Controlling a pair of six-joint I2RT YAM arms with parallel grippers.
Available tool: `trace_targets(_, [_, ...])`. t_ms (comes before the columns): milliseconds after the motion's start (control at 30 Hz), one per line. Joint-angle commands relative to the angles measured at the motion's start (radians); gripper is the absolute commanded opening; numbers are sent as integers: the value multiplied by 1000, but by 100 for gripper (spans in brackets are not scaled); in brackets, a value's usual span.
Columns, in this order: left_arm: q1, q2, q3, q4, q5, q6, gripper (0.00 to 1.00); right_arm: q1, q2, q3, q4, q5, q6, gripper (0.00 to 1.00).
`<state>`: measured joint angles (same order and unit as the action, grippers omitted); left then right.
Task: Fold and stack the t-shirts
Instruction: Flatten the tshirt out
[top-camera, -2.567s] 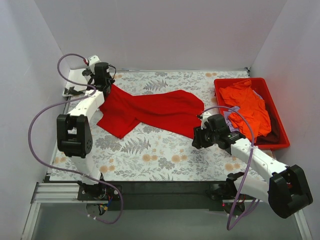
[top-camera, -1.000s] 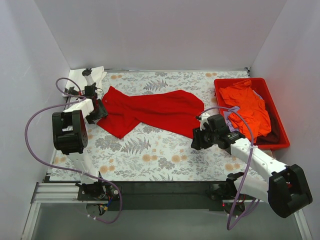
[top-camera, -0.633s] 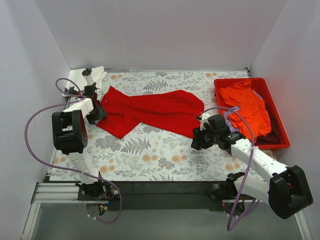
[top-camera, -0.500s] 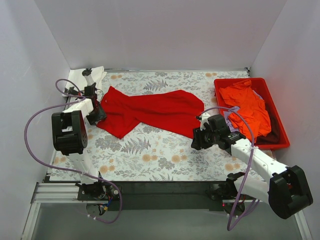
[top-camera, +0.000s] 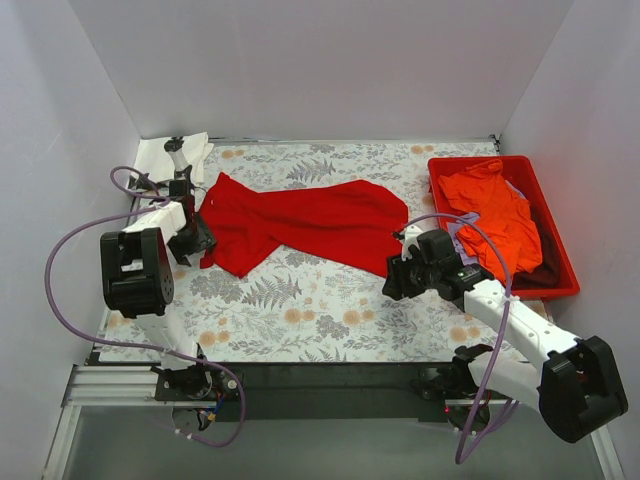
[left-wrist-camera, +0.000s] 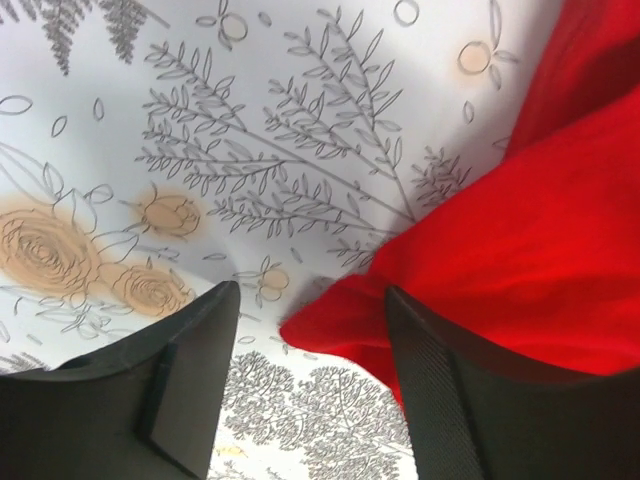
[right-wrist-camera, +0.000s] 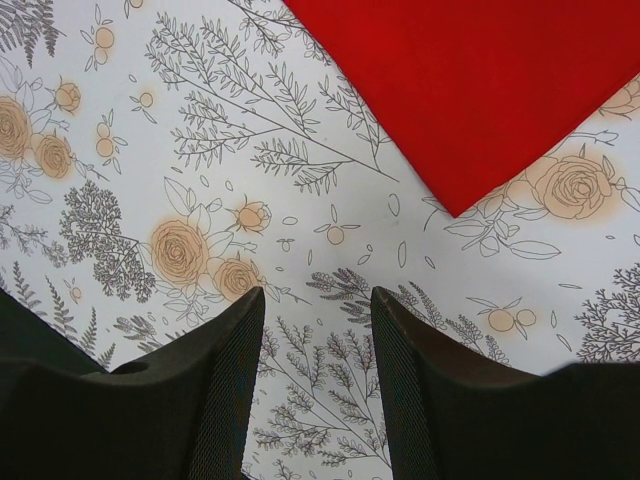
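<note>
my left claw (left-wrist-camera: 308, 310) is apart, with a soft rumpled corner of the red t-shirt (left-wrist-camera: 520, 250) lying between the fingers, unpinched. right claw (right-wrist-camera: 318, 300) is apart too, over the flowery tablecloth (right-wrist-camera: 200, 150) by the shirt's pointy hem.

A: Red shirt (top-camera: 300, 220)?
B: Soft cloth, matt, a few loose creases.
A: Table (top-camera: 300, 300)?
B: Smooth matt cover w/ printed flowers. Cloth or vinyl, can't tell.
A: Tray (top-camera: 480, 158), right side?
B: Hard plastic, slight gloss. Orange shirt (top-camera: 495, 215) in it: matt cloth, crumpled.
A: Fingers?
B: Left gripper (left-wrist-camera: 310, 295) & right gripper (right-wrist-camera: 317, 293): black matt plastic, inner faces w/ fine ribbed texture. Arms (top-camera: 520, 325): smooth white & black plastic.
A: Near edge?
B: Rail (top-camera: 100, 385), bare metal, dull sheen. Walls (top-camera: 320, 70): flat matt white.
</note>
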<state>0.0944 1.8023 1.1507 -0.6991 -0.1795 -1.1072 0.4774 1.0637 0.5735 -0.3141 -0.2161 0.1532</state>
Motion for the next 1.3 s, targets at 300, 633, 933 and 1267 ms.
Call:
trace_targets(300, [-4, -135, 29, -57, -21, -33, 61, 0, -53, -20, 20, -8, -7, 54])
trace_targets(633, [-5, -132, -71, -20, 15, -31, 57, 0, -51, -23, 20, -8, -7, 54])
trace_targets(933, [-9, -80, -101, 26, -8, -42, 57, 1, -51, -26, 20, -5, -7, 54])
trace_targets(1267, [-10, -15, -40, 42, -60, -42, 56, 0, -47, -29, 20, -3, -7, 54])
